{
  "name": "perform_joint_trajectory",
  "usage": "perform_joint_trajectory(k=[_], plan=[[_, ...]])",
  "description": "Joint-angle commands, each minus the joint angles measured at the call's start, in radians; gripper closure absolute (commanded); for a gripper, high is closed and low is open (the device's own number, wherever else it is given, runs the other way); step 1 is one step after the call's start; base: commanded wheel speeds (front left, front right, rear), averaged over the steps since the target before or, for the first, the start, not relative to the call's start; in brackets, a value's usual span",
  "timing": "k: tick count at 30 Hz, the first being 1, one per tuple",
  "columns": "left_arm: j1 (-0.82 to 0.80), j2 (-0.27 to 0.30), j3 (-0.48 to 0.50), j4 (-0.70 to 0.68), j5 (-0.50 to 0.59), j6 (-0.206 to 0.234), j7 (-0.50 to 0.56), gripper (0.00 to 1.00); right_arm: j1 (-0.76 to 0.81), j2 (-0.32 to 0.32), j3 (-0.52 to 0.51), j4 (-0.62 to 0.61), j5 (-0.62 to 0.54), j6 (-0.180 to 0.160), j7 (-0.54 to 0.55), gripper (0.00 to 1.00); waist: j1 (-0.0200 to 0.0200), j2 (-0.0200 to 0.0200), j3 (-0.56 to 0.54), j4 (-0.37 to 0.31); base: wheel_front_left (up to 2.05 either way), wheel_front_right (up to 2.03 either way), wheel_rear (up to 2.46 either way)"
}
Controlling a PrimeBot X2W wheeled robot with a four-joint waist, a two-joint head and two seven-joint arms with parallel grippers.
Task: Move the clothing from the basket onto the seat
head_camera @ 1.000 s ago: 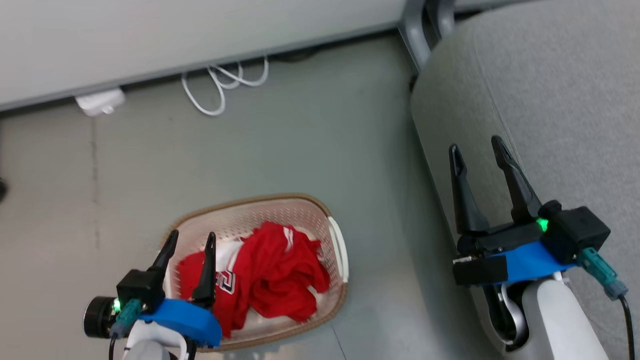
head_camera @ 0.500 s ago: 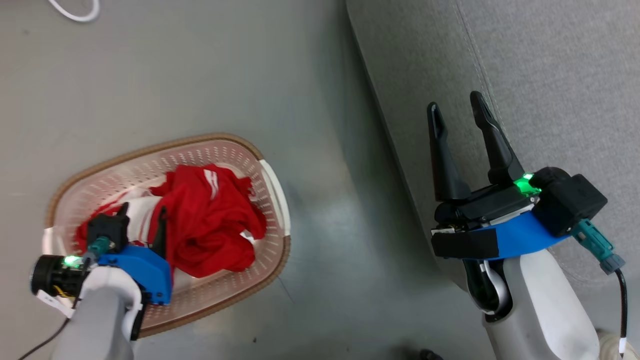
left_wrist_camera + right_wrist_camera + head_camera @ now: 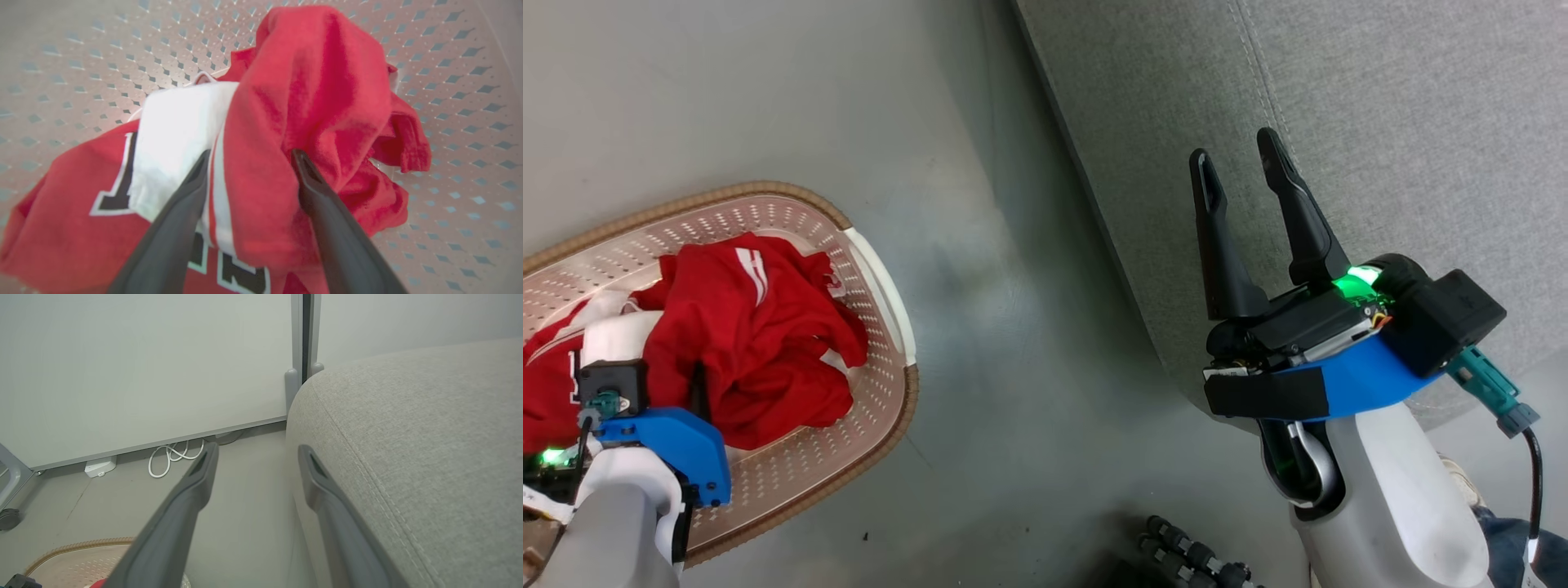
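Down in the basket (image 3: 882,269) the clothing (image 3: 760,343) sits in 1 crumpled red heap, looks like 2 pieces tangled together. Seems light, floppy and probably a bit slick, so I'd expect it to drape and trail rather than lift clean. Best bet is the thick raised fold in the middle, not a loose edge. Left gripper (image 3: 251,155) is spread wide, straddling that fold, not clamped yet. Right gripper (image 3: 1235,147) hangs wide and empty over the edge of the grey seat (image 3: 1380,122), well apart from the basket.
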Motion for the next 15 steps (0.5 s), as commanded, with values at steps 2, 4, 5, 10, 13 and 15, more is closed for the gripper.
perform_joint_trajectory(k=[2, 4, 5, 10, 13, 15], plan=[[-0.006, 0.01, 0.01, 0.027, -0.016, -0.002, 0.015, 0.53, 0.007, -0.001, 0.004, -0.003, 0.006, 0.0, 0.0, 0.0, -0.0002, 0.0, 0.005, -0.014, 0.0, 0.0, 0.0], [-0.005, 0.01, 0.009, 0.035, -0.019, -0.012, 0.02, 1.0, 0.008, -0.001, 0.004, -0.002, 0.006, 0.0, 0.0, 0.0, -0.0002, 0.0, 0.005, -0.016, 0.0, 0.0, 0.0], [-0.005, 0.011, 0.005, 0.043, -0.021, -0.019, 0.023, 1.0, 0.008, -0.001, 0.002, -0.002, 0.006, 0.0, 0.0, 0.0, -0.0002, 0.0, 0.005, -0.018, 0.0, 0.0, 0.0], [-0.015, 0.007, 0.002, 0.082, -0.035, -0.032, 0.01, 1.0, 0.012, -0.001, -0.009, -0.006, 0.008, 0.0, 0.0, 0.0, -0.0002, 0.0, -0.001, -0.02, 0.0, 0.0, 0.0], [-0.02, 0.003, -0.002, 0.108, -0.039, -0.038, -0.001, 1.0, 0.015, -0.001, -0.006, -0.004, 0.009, 0.0, 0.0, 0.0, -0.0002, 0.0, -0.007, -0.019, 0.0, 0.0, 0.0], [-0.023, -0.001, -0.006, 0.126, -0.044, -0.044, -0.008, 1.0, 0.016, -0.001, -0.004, -0.002, 0.008, 0.0, 0.0, 0.0, -0.0002, 0.0, -0.014, -0.018, 0.0, 0.0, 0.0]])
